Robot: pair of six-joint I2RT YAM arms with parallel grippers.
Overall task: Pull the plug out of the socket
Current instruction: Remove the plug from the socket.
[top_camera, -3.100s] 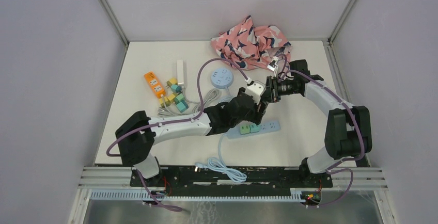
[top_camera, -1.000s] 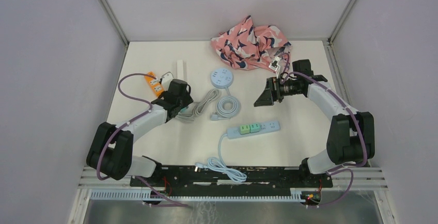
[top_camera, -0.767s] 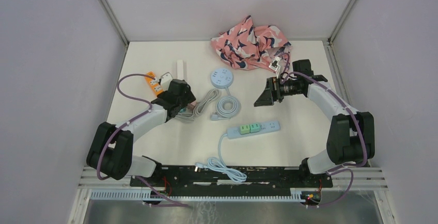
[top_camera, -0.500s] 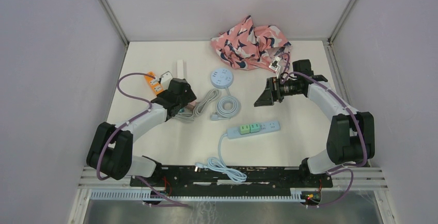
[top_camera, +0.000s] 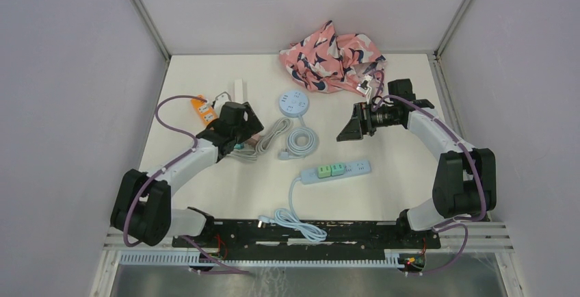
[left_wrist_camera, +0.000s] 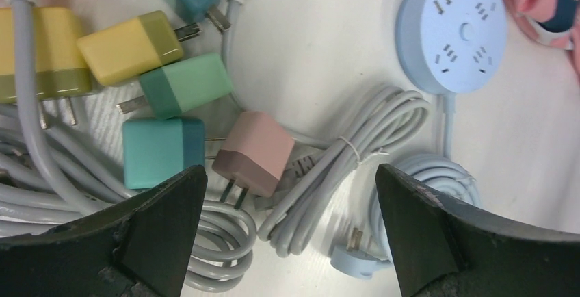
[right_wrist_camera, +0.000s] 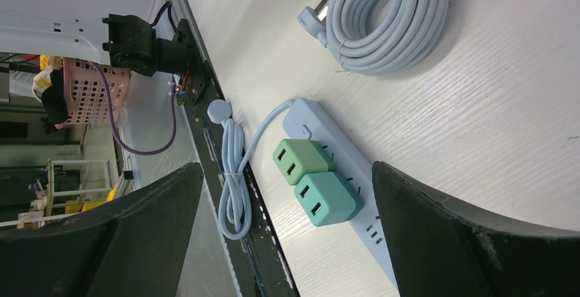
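The socket is a light-blue power strip (top_camera: 357, 168) (right_wrist_camera: 356, 232) lying in the middle of the table. Two plugs stand in it side by side, a green plug (top_camera: 325, 171) (right_wrist_camera: 303, 162) and a teal plug (top_camera: 338, 169) (right_wrist_camera: 325, 198). My right gripper (top_camera: 347, 130) (right_wrist_camera: 287, 167) hovers open behind the strip, empty and well apart from it. My left gripper (top_camera: 241, 133) (left_wrist_camera: 288, 174) hangs open over a heap of loose plugs at the left. A pink plug (left_wrist_camera: 253, 153) lies free on the table just below its jaws.
Loose yellow (left_wrist_camera: 130, 47), green (left_wrist_camera: 185, 85) and teal plugs (left_wrist_camera: 163, 152) lie among grey cables (top_camera: 270, 136). Nearby are a round blue socket (top_camera: 293, 102), its coiled blue cord (top_camera: 301, 141), an orange strip (top_camera: 203, 111), a white strip (top_camera: 239, 92) and pink cloth (top_camera: 332, 54) at the back.
My left arm has swung from the middle of the table down to the plug heap at the left and opened its jaws there. The right arm has stayed still.
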